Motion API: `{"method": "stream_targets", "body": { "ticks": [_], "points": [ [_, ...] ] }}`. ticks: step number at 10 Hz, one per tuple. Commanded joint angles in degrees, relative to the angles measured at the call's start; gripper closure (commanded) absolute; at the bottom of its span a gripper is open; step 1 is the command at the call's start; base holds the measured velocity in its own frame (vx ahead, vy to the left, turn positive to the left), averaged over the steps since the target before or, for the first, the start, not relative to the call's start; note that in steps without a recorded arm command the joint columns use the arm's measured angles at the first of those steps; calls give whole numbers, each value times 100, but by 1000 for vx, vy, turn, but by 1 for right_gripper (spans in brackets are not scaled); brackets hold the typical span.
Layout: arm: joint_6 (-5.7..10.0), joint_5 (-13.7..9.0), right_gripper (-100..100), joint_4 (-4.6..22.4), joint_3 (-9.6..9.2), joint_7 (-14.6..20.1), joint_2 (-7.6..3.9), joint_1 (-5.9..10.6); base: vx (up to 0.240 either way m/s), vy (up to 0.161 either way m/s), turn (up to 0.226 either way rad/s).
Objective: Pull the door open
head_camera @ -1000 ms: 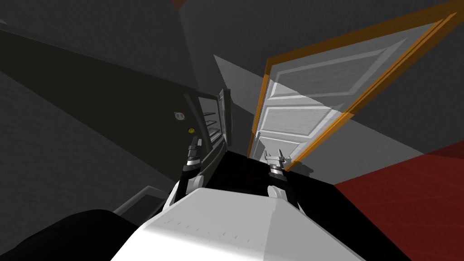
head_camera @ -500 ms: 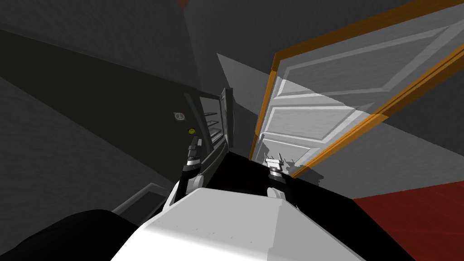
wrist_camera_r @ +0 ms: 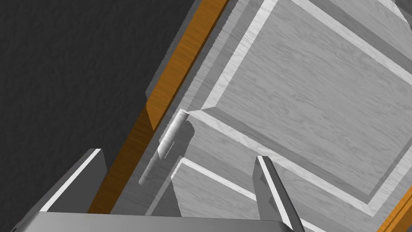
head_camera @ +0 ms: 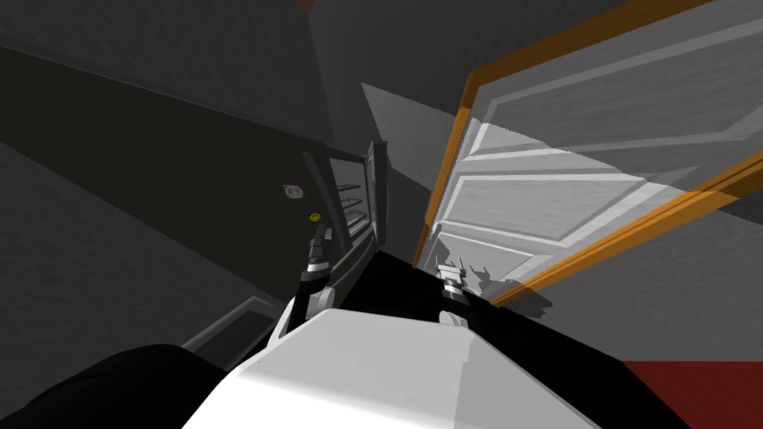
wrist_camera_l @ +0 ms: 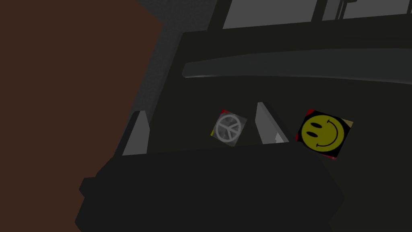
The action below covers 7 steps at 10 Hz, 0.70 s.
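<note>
A light grey panelled door [head_camera: 521,201] in an orange frame [head_camera: 447,171] rises ahead on my right. In the right wrist view the door [wrist_camera_r: 305,88] shows a slim grey bar handle [wrist_camera_r: 167,139] beside the orange frame [wrist_camera_r: 177,76]. My right gripper [head_camera: 452,266] is low at the door's near edge. It [wrist_camera_r: 178,155] is open, with the handle just ahead of the gap between its fingers [wrist_camera_r: 269,185] and apart from them. My left gripper [head_camera: 322,237] is held up on the left, open and holding nothing [wrist_camera_l: 199,110].
A dark cabinet [head_camera: 328,208] with its door ajar and shelves inside stands close on my left. It carries a peace-sign sticker [wrist_camera_l: 228,128] and a yellow smiley sticker [wrist_camera_l: 322,133]. A black area [head_camera: 402,290] lies between my arms. Red floor [head_camera: 700,387] shows at the right.
The left of the head view is little changed, but the door now looms larger and further right. The red floor has slid toward the corner. My right gripper has edged closer to the door.
</note>
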State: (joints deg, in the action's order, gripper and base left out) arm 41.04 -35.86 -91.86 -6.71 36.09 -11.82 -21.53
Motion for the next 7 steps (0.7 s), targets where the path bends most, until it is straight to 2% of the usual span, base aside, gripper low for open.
{"method": "stream_targets", "body": {
  "ticks": [1, 7],
  "points": [
    [108, -213, -100, 211, -49, 205, -64, 28, 87, -50, 131],
    [498, -959, -100, 1043, -237, 893, -283, 183, 90, -36, 109]
  ]
}}
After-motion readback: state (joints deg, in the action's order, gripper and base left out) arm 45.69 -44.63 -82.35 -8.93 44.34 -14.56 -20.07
